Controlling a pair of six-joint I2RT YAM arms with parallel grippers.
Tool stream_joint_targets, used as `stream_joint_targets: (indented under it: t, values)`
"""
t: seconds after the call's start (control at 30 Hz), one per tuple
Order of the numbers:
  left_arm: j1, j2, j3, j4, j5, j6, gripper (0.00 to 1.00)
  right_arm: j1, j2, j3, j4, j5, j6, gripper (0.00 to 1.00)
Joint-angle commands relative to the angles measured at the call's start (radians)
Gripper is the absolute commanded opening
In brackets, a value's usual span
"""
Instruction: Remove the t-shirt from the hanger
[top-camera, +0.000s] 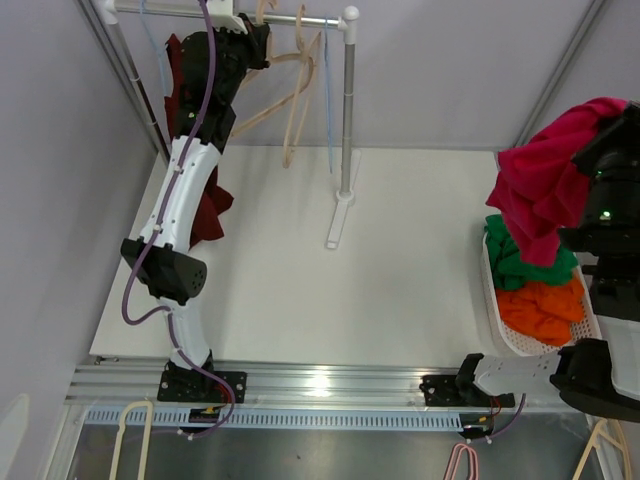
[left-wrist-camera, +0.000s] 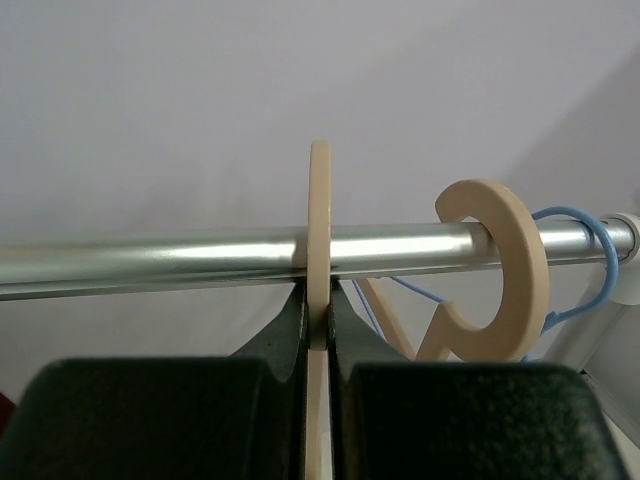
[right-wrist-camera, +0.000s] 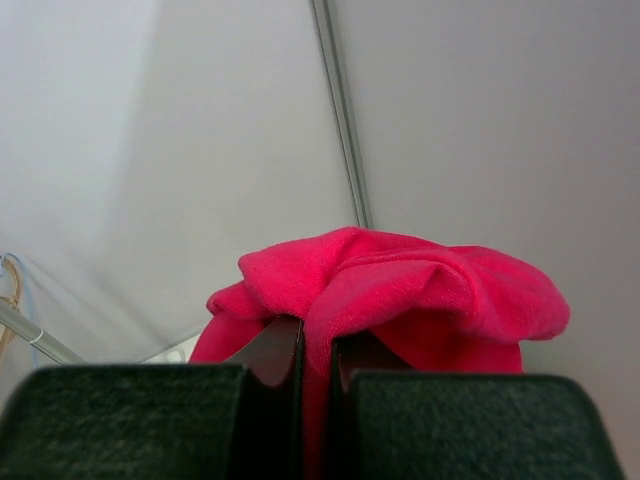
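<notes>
The t-shirt (top-camera: 545, 190), bright pink, is off the hanger (left-wrist-camera: 319, 230) and hangs bunched from the right gripper (right-wrist-camera: 315, 350), whose jaws are clenched on a fold of the cloth. It is held high over the basket (top-camera: 497, 300) at the right edge of the tabletop (top-camera: 400, 250), directly above the green and orange clothes (top-camera: 540, 300) already in it, which suggests it will be dropped there.

Well apart, at the rail (left-wrist-camera: 150, 260), the left gripper (left-wrist-camera: 318, 320) is clamped on the bare wooden hanger just below its hook, with the hook over the rail. This was probably to steady the hanger while the shirt came off. A second wooden hook (left-wrist-camera: 510, 270) and a blue hanger (left-wrist-camera: 600, 260) sit beside it. A dark red garment (top-camera: 210, 215) hangs behind the left arm.
</notes>
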Motion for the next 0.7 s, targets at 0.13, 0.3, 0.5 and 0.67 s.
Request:
stream_joint_targets:
  t: [0.13, 0.3, 0.5, 0.67]
  values:
    - [-0.018, -0.011, 0.014, 0.038, 0.017, -0.002, 0.01, -0.029, 0.174, 0.141, -0.101, -0.087, -0.032, 0.0]
    - [-0.023, -0.014, 0.017, 0.04, 0.014, 0.007, 0.01, -0.244, 0.375, 0.364, -0.291, -0.144, 0.043, 0.0]
    - [-0.024, -0.014, 0.02, 0.037, 0.014, 0.015, 0.01, -0.566, 0.442, 0.476, -0.62, -0.343, 0.388, 0.0]
    - [-0.024, -0.017, 0.02, 0.046, 0.023, 0.021, 0.01, -1.005, 0.504, 0.456, -0.964, -0.964, 0.853, 0.0]
